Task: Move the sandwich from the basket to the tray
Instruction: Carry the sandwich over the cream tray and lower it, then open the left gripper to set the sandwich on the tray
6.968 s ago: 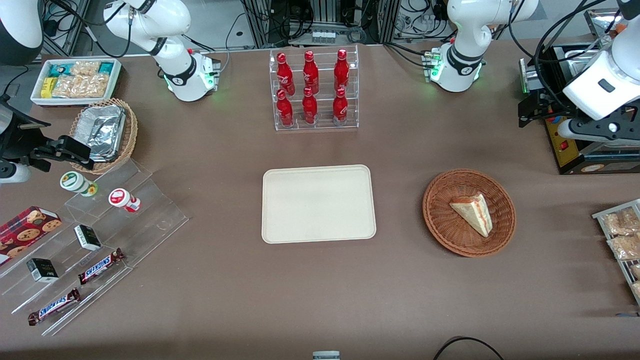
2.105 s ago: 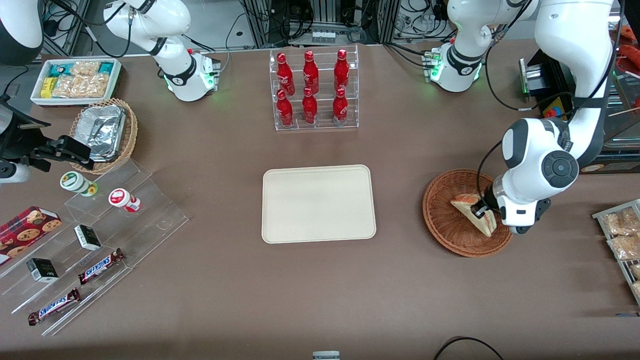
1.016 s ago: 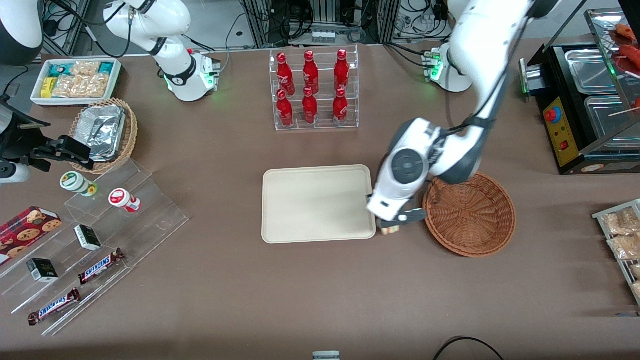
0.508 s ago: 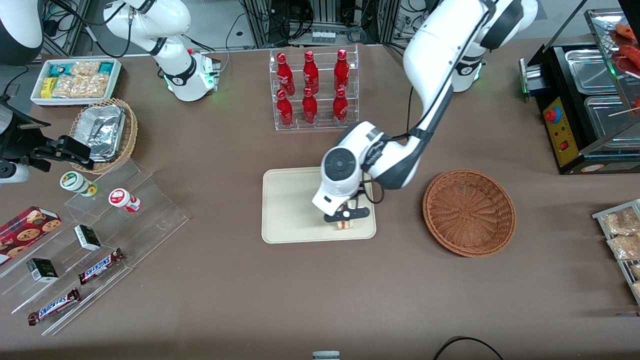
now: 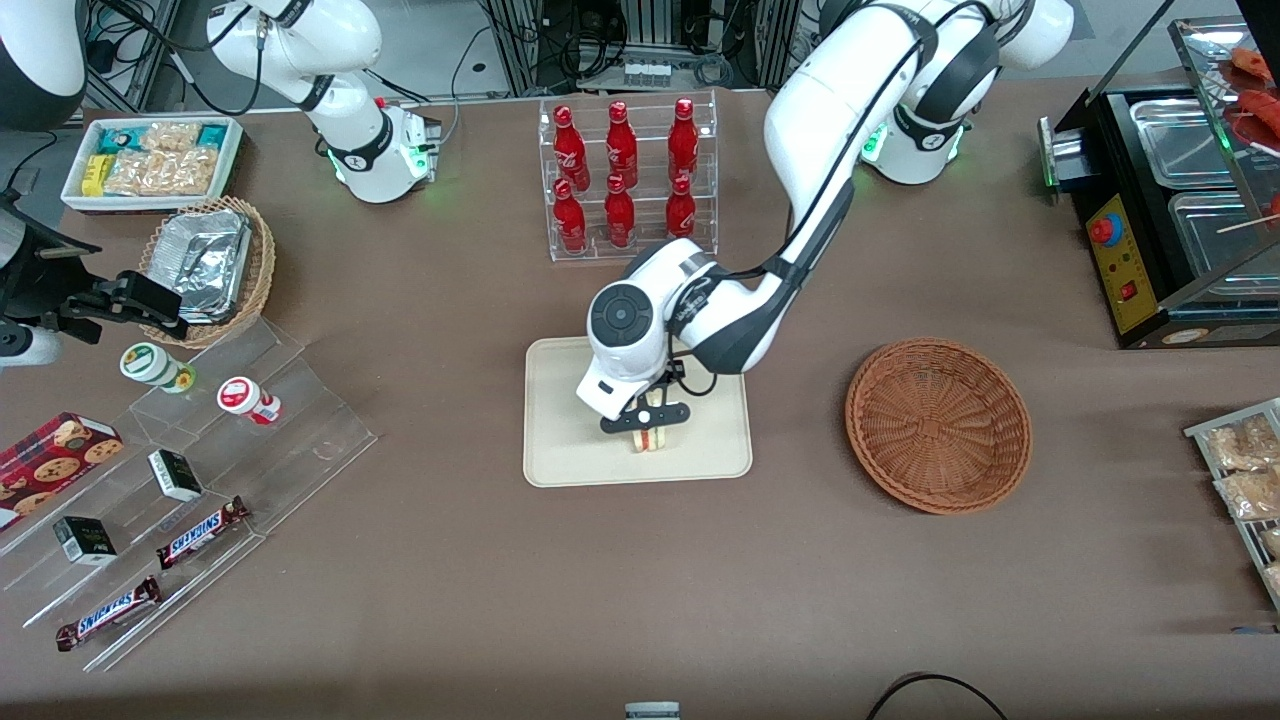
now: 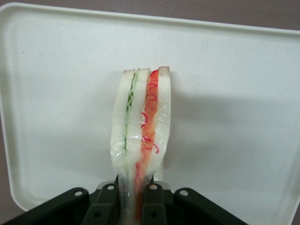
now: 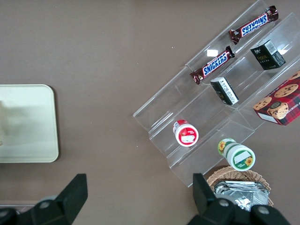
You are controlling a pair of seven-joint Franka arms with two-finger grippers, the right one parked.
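Moved: since half a second back I have carried the sandwich further in over the tray, away from the rim nearest the basket and toward the tray's middle; seven seconds ago it lay in that basket.
Gripper: mine hangs above the tray, near the middle of it, a little toward the front camera's edge.
Grip: my fingers are pinched narrow on the sandwich's bread faces, one finger on each side.
Sandwich to gripper: the wedge sticks straight out from between my fingertips, layers on edge; in the wrist view it runs from 6 o'clock up toward 12.
Layers: pale bread outside, a green line on one side, red and orange on the other, under clear wrap.
Sandwich to tray: over the cream surface, with a soft shadow on the tray beside it; whether its tip touches the tray I cannot tell.
Basket: bare wicker, at 3 o'clock from the tray in the front view, well apart from my gripper.
Bottle rack: red bottles in clear shelving at 12 o'clock from the tray, farther from the front camera.
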